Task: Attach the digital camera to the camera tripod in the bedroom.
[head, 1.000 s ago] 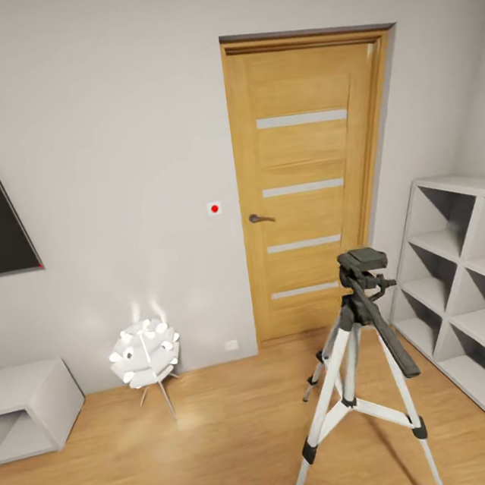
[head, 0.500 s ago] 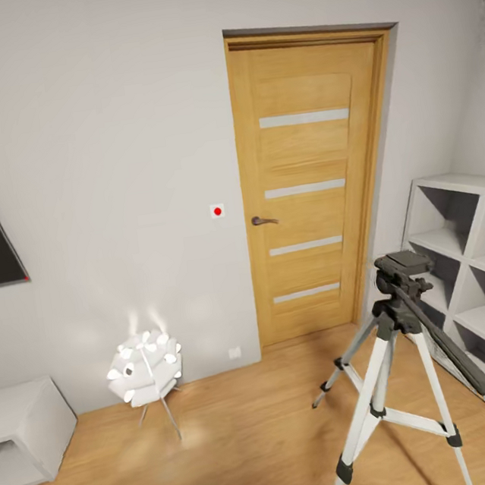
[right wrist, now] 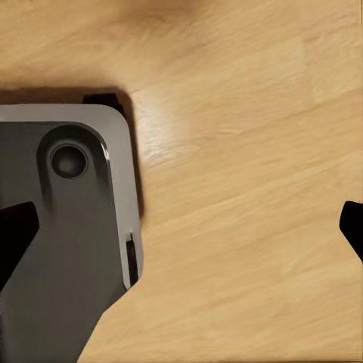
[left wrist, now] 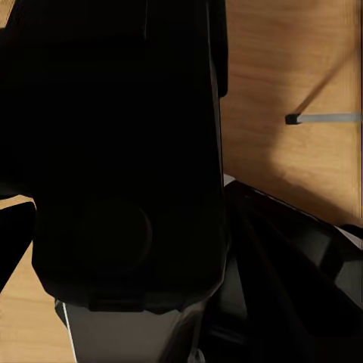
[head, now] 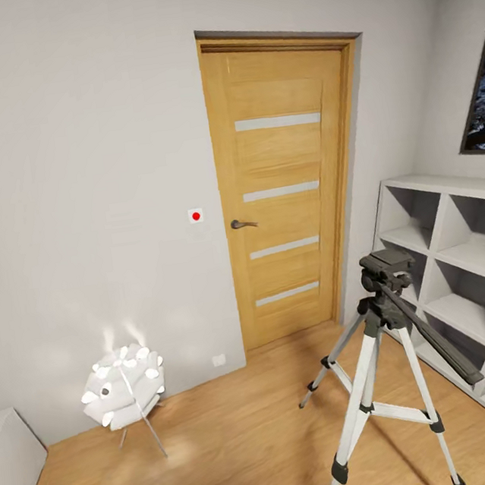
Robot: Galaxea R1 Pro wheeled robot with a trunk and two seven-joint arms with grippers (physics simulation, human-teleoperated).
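Silver-legged camera tripod (head: pixel 382 346) slides left in view as the robot turns; left pincer (left wrist: pixel 128 181) apparently grips the digital camera (left wrist: pixel 125 151), right pincer (right wrist: pixel 181 227) spread, empty.

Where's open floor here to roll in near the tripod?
Bare wood floor lies between the white lamp and the camera tripod, in front of the door. It is tight on the tripod's far side, close against the cube shelf.

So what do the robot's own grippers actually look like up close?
The right gripper has two plain matte black fingers, flat and tapering to pointed tips, with no markings or cables to be seen. The left gripper shows a matching black fingertip; the rest around it is too dark to make out.
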